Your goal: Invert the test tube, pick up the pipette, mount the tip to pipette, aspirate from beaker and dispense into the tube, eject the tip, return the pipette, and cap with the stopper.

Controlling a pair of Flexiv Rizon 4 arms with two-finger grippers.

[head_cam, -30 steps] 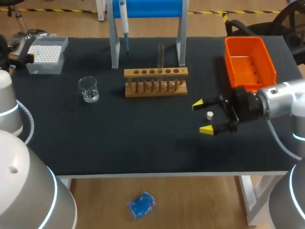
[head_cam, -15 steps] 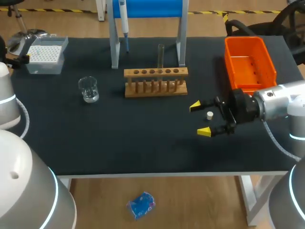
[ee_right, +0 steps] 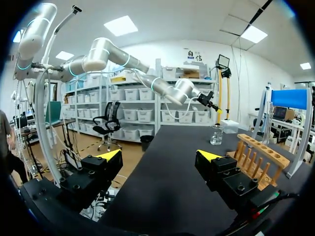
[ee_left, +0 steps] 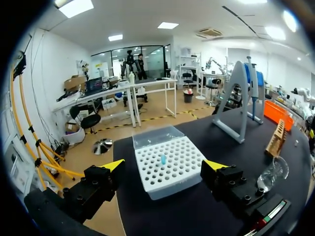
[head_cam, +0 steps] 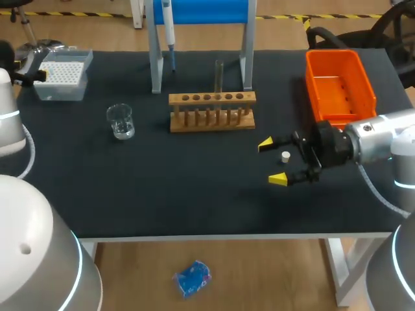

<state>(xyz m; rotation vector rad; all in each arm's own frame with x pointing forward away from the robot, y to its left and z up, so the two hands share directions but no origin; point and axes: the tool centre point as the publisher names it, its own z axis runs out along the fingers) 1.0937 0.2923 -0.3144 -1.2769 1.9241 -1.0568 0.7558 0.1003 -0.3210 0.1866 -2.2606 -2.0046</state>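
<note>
Two yellow-tipped fingers of my right gripper [head_cam: 272, 162] stand spread in the head view, one on either side of the stopper [head_cam: 285, 155], and neither touches it. The stopper is a small, pale, round plug lying on the dark table [head_cam: 194, 194], between the rack [head_cam: 212, 111] and my right arm and well apart from both. It is too small for me to tell which end is up. The test tube [head_cam: 219, 76] stands upright in the rack and the pipette [head_cam: 168, 26] hangs on its stand, so I judge fetching the tip to be the step in hand. To cap the tube well later I would centre the plug between the tips and close slowly and squarely. A light piece like this could squirt sideways, and a tilted grip would likely not seat in the tube's mouth.

From the left wrist, my left gripper [ee_left: 165, 164] is wide open, with the tip box [ee_left: 182, 169] just ahead of it between the fingers and untouched. A single blue tip sits in it, and the beaker [ee_left: 273, 172] is off beside it.

From the right wrist, the fingers are apart. The stopper does not show here; only bare table lies ahead, with the rack to one side.
</note>
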